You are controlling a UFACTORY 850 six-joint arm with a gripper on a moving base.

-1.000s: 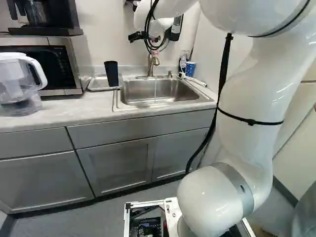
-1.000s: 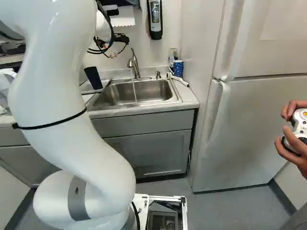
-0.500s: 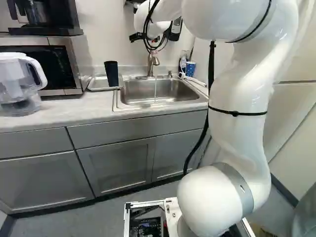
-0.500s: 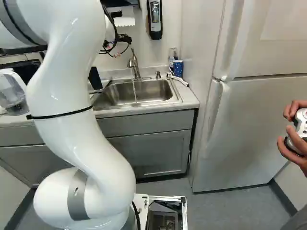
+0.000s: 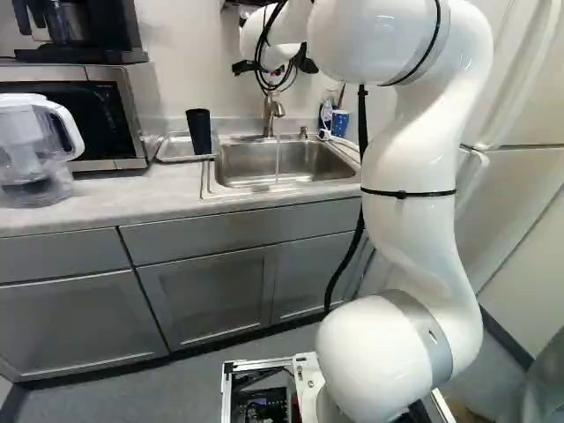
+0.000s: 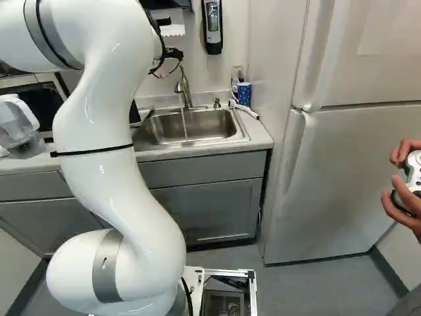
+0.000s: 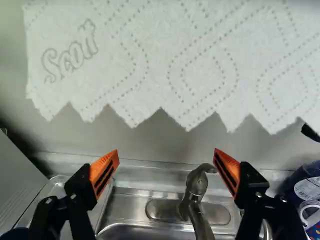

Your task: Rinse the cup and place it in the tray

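your arm (image 5: 410, 238) has swung leftward in the left base view; the gripper (image 7: 166, 152) is spread wide, empty. the black cup (image 5: 199, 132) sits on the tray (image 5: 173, 150), so placing looks done; the faucet (image 5: 274, 107) runs, but you can't confirm rinsing.

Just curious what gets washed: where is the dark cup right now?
In the left base view, the dark cup stands on the tray, left of the sink and right of the microwave.
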